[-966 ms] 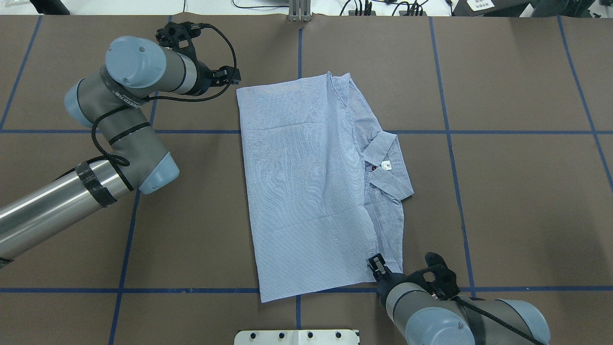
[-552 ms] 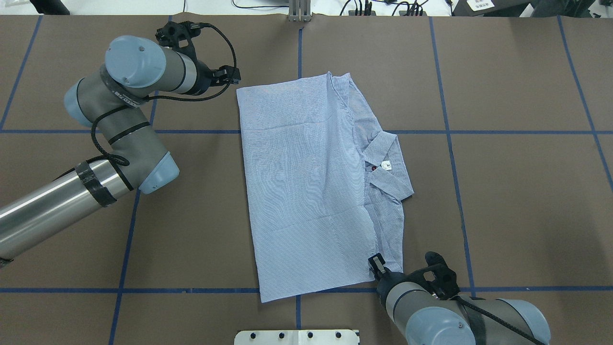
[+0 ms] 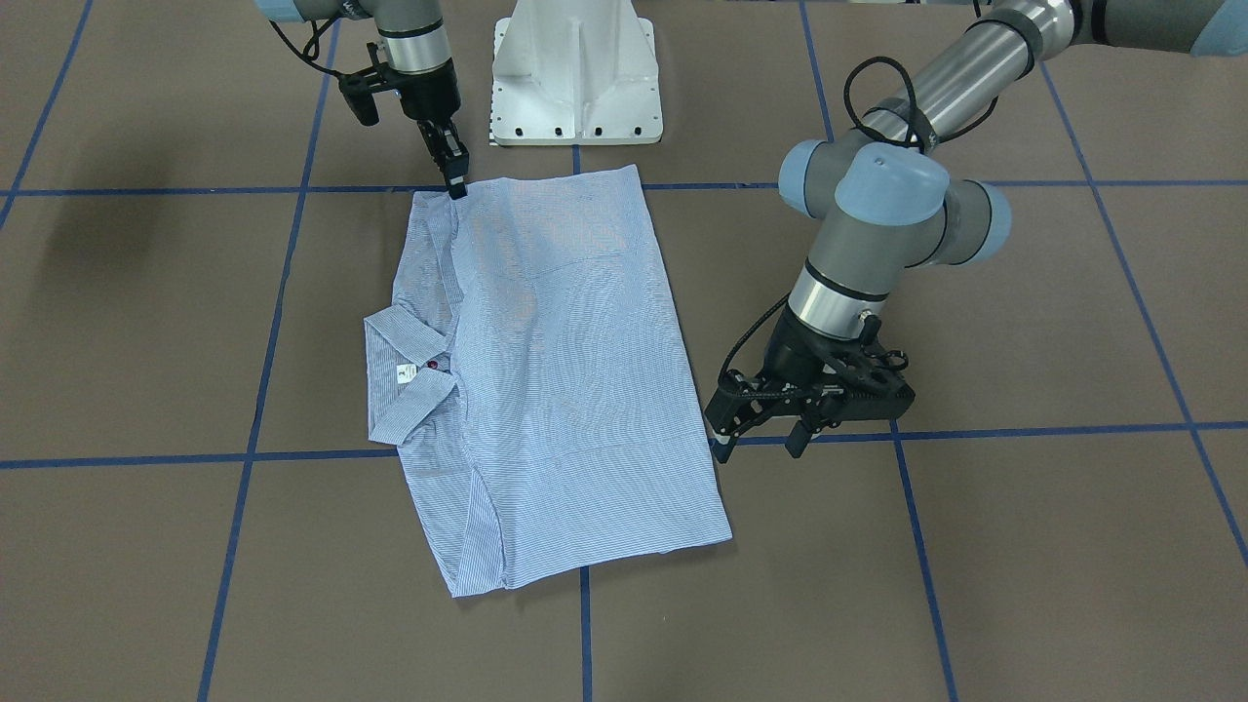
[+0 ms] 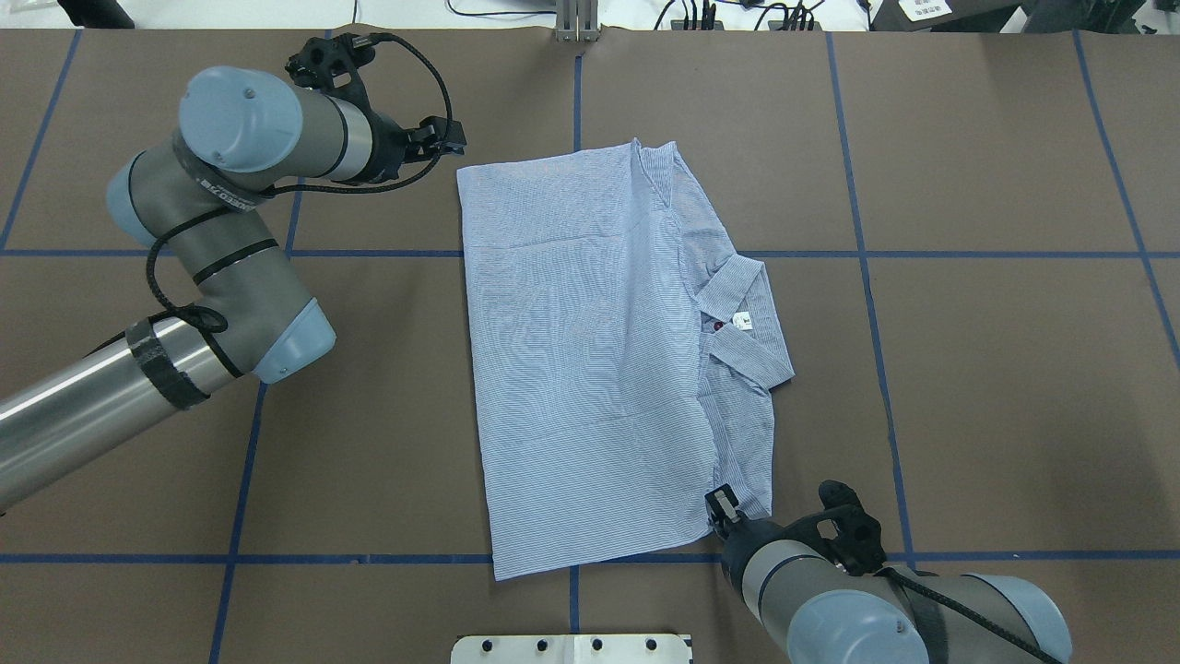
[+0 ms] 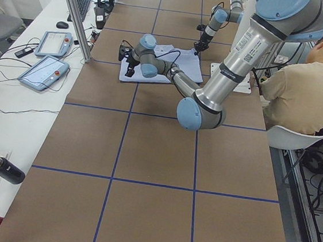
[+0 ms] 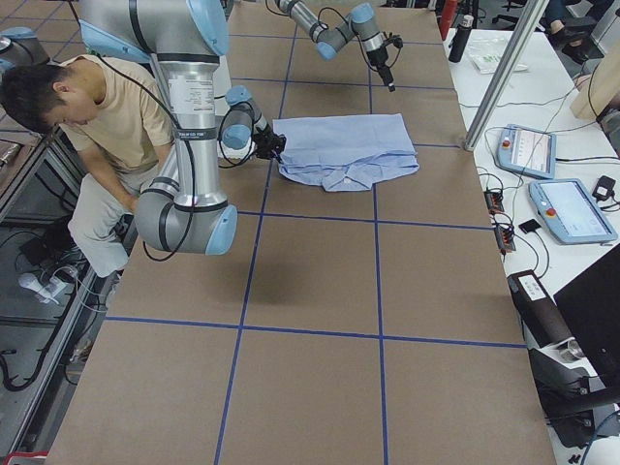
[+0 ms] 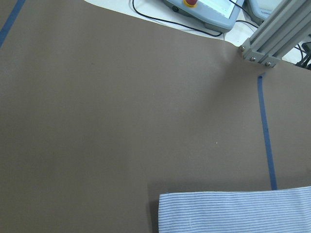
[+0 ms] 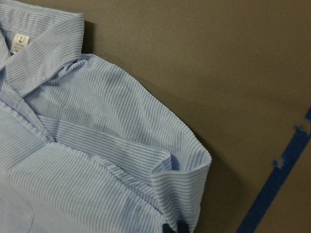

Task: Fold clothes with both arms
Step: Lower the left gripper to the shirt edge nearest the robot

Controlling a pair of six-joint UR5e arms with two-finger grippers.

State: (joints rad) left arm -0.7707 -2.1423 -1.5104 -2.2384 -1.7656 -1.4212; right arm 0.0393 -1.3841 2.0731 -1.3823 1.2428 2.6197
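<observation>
My right gripper [image 4: 719, 507] pinches the shirt [image 4: 581, 350] by its near corner; my left gripper [image 3: 758, 447] gapes empty. It looks limp and light: I'd grab corners.

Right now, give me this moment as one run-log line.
shirt: folded, lying flat | left gripper: open, beside shirt edge, not touching | right gripper: shut on shirt corner

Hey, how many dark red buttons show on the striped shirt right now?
1: a small dark red button beside the white neck tag at the collar of the light blue-and-white striped shirt. Others may be hidden under the folds.
</observation>
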